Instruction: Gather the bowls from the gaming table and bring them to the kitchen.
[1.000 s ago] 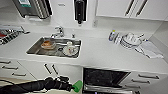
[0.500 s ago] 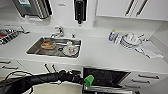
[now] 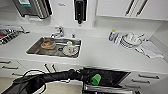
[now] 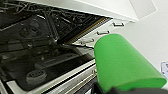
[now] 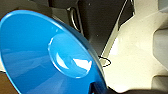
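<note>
I am in the kitchen, facing its white counter [image 3: 105, 56]. My left arm reaches in low from the left, and my left gripper [image 3: 92, 78] is shut on a small green cup [image 3: 96, 79] over the open dishwasher [image 3: 112, 75]. Seen from the left wrist, the green cup [image 4: 122, 62] is large, with the dishwasher's dark rack [image 4: 37, 62] beside it. A bright blue bowl [image 5: 50, 55] shows tilted and close at the right wrist, with my right gripper [image 5: 98, 88] shut on its rim. The gaming table is out of view.
A steel sink [image 3: 32, 48] in the counter holds several dishes under a tap [image 3: 58, 31]. Stacked plates [image 3: 130, 40] and a small bottle [image 3: 112, 35] stand at the right. A black dispenser [image 3: 80, 10] hangs on the wall. White drawers [image 3: 10, 67] run below.
My left arm has carried the green cup to the right, from in front of the cabinets to over the open dishwasher.
</note>
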